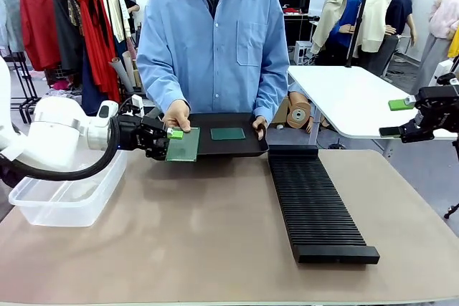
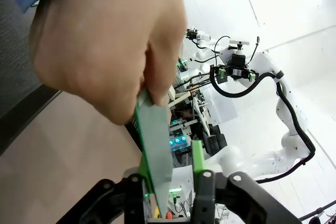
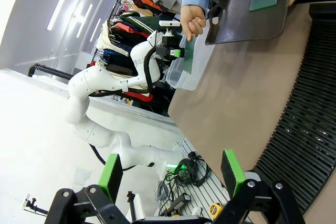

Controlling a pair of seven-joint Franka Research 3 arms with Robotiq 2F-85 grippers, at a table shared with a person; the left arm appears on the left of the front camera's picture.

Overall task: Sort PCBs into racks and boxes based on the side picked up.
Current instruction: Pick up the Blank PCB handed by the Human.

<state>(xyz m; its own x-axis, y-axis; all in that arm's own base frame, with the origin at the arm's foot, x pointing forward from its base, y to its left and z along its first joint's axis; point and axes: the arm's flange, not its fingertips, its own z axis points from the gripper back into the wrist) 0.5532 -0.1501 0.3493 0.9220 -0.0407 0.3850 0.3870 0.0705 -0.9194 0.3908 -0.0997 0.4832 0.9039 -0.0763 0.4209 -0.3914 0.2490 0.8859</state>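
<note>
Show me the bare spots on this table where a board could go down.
Widest bare tabletop lies between the clear tub and the black rack, this side of the tray. A narrower strip runs right of the rack. Crowded at the tray's left end: robot's left hand, person's hand, PCB.

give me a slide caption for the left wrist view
Person's hand holds a PCB between the pads of the open left claw.

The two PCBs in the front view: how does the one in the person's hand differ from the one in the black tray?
Held PCB shows a paler green face; tray PCB shows darker green. Held PCB is pinched by the person's hand, between the left end effector's open fingers; tray PCB lies flat, untouched, in the black tray. Both are thin green rectangles.
</note>
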